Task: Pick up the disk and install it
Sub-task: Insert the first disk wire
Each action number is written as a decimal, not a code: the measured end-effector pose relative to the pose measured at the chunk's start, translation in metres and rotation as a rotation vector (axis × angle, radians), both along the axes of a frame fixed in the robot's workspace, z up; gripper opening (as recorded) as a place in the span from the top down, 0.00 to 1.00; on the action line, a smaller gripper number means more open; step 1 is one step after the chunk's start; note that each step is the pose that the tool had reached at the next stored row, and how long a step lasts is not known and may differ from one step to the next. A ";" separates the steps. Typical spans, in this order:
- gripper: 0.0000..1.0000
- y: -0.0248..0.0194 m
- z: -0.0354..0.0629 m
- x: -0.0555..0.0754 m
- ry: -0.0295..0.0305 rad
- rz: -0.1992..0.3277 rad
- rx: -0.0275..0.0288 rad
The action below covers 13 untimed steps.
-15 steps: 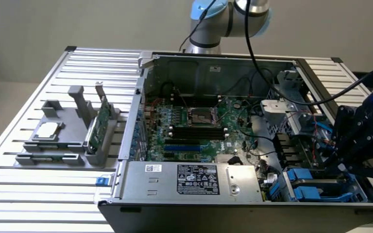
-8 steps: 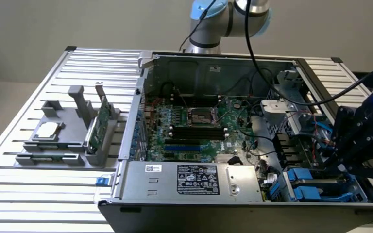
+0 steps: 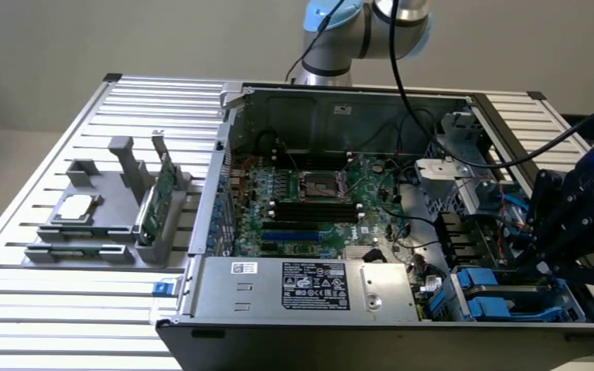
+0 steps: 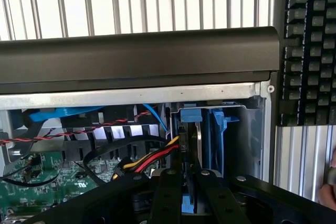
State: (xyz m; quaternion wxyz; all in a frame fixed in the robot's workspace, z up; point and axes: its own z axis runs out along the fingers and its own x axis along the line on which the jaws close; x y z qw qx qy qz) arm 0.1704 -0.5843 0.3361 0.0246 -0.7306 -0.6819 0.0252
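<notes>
i had the tool (image 4: 190, 192) down at the drive-bay corner of the open computer case (image 3: 308, 297), the corner nearest the power supply (image 3: 312, 284). through the wrist camera its two black fingers (image 4: 169, 195) stood close together, pinching the disk (image 4: 188, 203) by its blue carrier, on edge between them. the disk sat low in the bay, just beside the blue drive carriers (image 3: 488, 297) already seated there, with the red and yellow power cables (image 4: 152, 157) running past it toward the motherboard (image 3: 312, 202). outside the case, on the slatted surface (image 3: 59, 309), a grey holder (image 3: 101, 212) carried a green circuit card (image 3: 161, 197) on edge and a small silver chip (image 3: 76, 207). a keyboard (image 4: 310, 51) lay beyond the case's outer wall.
</notes>
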 end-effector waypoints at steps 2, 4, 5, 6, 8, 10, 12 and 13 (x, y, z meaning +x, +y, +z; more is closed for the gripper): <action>0.82 0.0000 0.0012 0.000 0.0006 0.000 0.0004; 0.76 0.0000 0.0052 0.000 0.0027 0.000 -0.0006; 0.76 0.0000 0.0074 0.000 0.0039 -0.001 -0.0008; 0.76 0.0000 0.0097 0.000 0.0049 -0.001 -0.0012; 0.76 0.0000 0.0148 0.000 0.0066 -0.001 -0.0017; 0.76 0.0000 0.0207 0.000 0.0081 -0.001 -0.0018; 0.76 0.0000 0.0272 0.000 0.0091 -0.002 -0.0023; 0.76 0.0000 0.0305 0.000 0.0096 -0.002 -0.0025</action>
